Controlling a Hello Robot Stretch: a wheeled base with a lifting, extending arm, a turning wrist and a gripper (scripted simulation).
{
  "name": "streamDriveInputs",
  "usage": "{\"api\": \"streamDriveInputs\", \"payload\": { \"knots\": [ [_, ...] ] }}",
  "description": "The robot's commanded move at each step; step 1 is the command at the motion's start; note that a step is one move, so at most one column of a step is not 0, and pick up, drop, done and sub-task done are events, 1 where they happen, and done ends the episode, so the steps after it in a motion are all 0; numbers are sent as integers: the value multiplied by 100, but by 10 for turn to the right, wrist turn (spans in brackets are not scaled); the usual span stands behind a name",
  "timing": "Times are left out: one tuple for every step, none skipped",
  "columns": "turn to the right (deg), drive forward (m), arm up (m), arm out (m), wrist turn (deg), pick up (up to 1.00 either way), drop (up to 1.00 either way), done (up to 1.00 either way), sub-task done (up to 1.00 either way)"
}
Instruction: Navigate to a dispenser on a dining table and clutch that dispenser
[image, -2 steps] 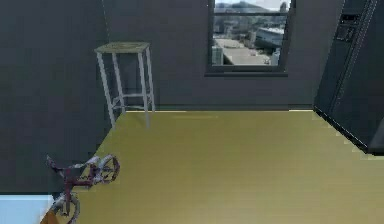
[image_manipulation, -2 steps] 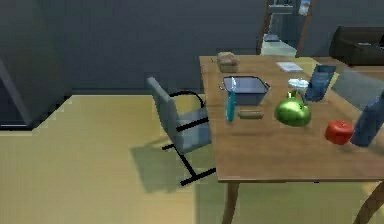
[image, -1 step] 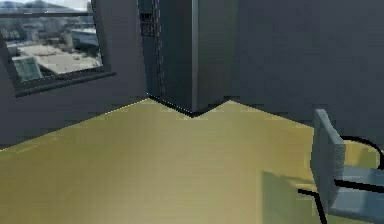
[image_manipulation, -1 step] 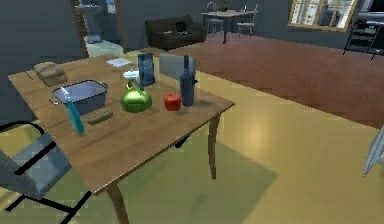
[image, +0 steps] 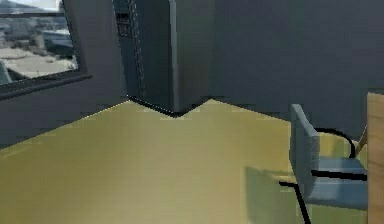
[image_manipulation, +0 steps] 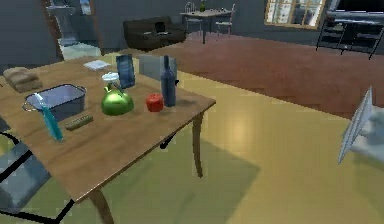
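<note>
On the table (image_manipulation: 130, 142), near its right corner, the tall dark dispenser (image_manipulation: 169, 80) stands upright, just beside a red fruit (image_manipulation: 154, 101) and near a green round thing (image_manipulation: 117, 101). Ahead, a grey chair (image: 312, 158) stands well apart from a tall dark cabinet (image: 150, 55).

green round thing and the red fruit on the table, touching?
Apart. In the arm side view, a strip of bare wood shows between the green round thing and the red fruit on the dining table.
</note>
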Motion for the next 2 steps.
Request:
{"api": "streamDriveInputs", "payload": {
  "knots": [
    [0,100,0,0,0,0,0,0,0],
    [0,50,0,0,0,0,0,0,0]
  ]
}}
